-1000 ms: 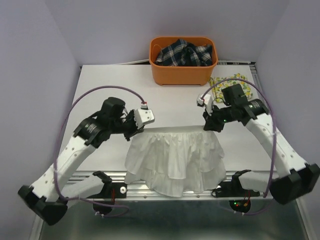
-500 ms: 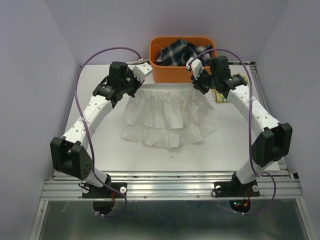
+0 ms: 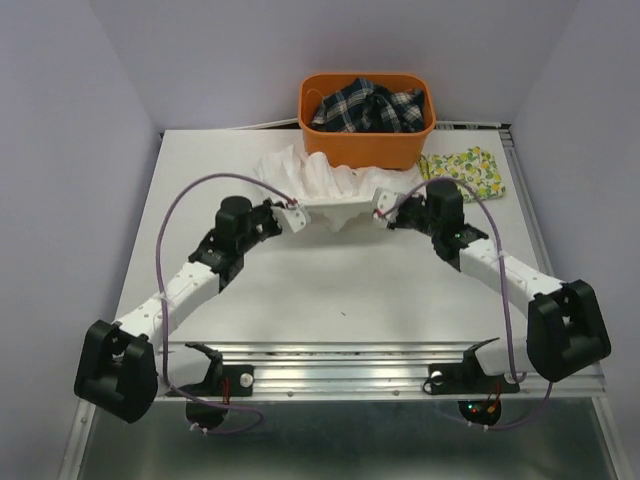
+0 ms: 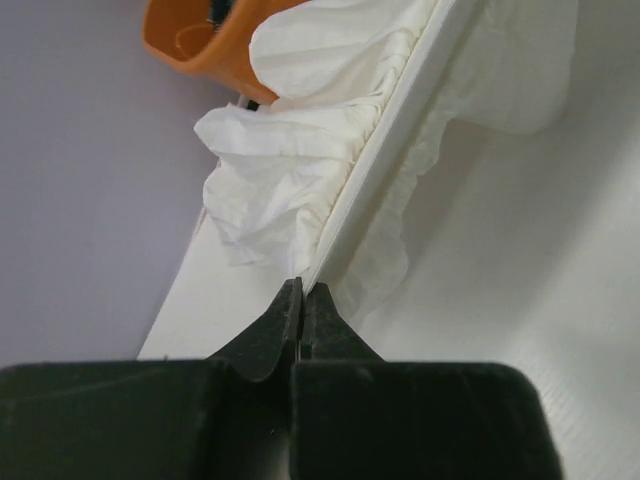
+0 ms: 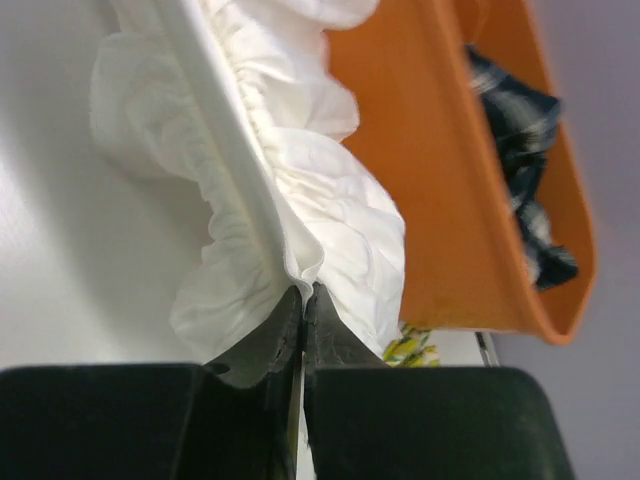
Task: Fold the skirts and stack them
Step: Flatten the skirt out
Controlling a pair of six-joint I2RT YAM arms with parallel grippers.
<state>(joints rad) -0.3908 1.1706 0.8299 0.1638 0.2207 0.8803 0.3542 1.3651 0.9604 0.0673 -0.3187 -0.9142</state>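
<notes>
**Both grippers pinch the white skirt in front of the basket**

Left arm reaches from the near-left corner toward 11 o'clock. The left gripper [image 3: 294, 214] [image 4: 300, 292] has its jaws pressed together on the left end of the plain white crinkly cloth skirt [image 3: 325, 185] [image 4: 290, 170]. In the left wrist view the waistband edge runs straight away from the black fingertips, with ruffles bunched on either side of it.

The white skirt hangs at 12 o'clock above the flat white tabletop [image 3: 340, 285], its waistband stretched taut. Its near edge is lifted between the two grippers, and its far ruffles lie up against the front wall of the orange rectangular plastic basket [image 3: 365, 152] [image 4: 195, 45] [image 5: 440, 200]. Whether cloth and wall actually touch is hard to tell from above; the right wrist view shows them pressed close. The basket stands at the far edge at 12 o'clock and holds a dark blue-and-white plaid cloth [image 3: 365, 105] [image 5: 515, 140].

Right arm reaches from the near-right corner toward 1 o'clock. The right gripper [image 3: 385, 213] [image 5: 303, 293] is also clamped tight, fingertips meeting on the right end of the same waistband [image 5: 300, 180].

The white skirt with yellow lemon and green leaf print [image 3: 465, 172] [image 5: 405, 346] lies flat at 2 o'clock, just beside the basket's right end. It is apart from both grippers.
</notes>
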